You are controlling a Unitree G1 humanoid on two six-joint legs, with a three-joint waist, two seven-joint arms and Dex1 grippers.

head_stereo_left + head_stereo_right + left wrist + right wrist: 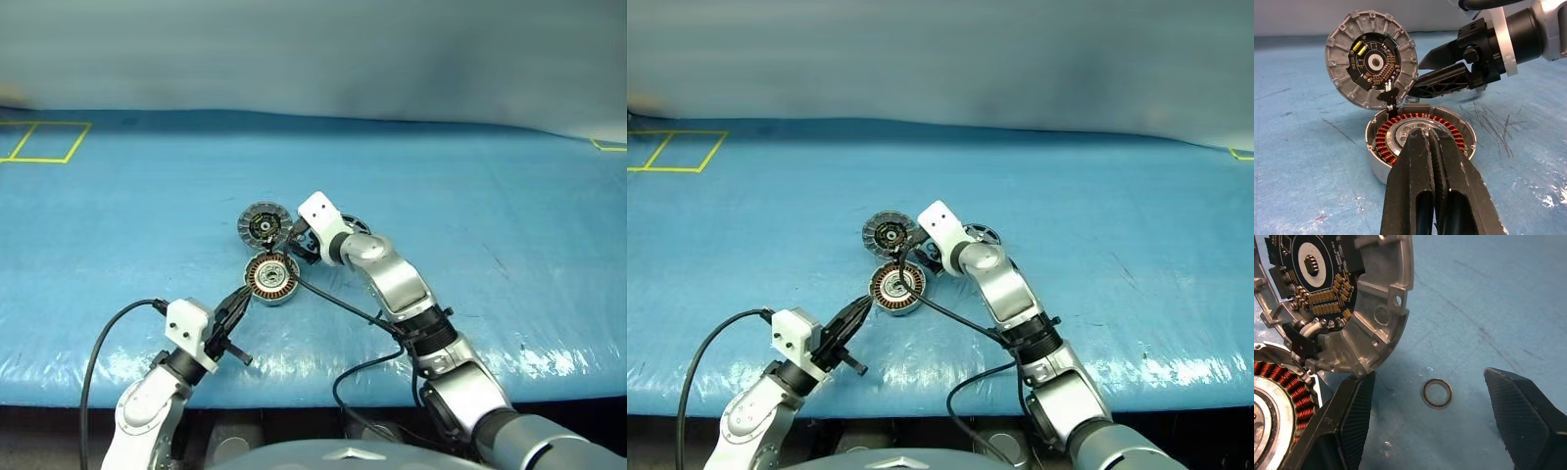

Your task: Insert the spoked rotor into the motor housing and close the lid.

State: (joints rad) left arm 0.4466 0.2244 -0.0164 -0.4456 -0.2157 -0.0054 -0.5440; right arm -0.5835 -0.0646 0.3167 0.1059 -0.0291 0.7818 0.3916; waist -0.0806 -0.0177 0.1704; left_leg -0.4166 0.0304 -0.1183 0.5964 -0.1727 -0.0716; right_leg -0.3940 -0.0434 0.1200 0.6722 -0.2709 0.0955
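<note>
Left gripper (pixel 1432 161), clenched empty, braces the housing (pixel 1420 147); right gripper (pixel 1430 426), spread, reaches down over the small ring beside the propped-up lid (pixel 1371 58).

The housing (pixel 271 278) sits on the tabletop (pixel 509 206) near the middle, toward the near edge. The lid (pixel 264 223) stands tilted just behind it, touching its far rim. A small ring (pixel 1437 393) lies on the tabletop beside the lid's right.
</note>
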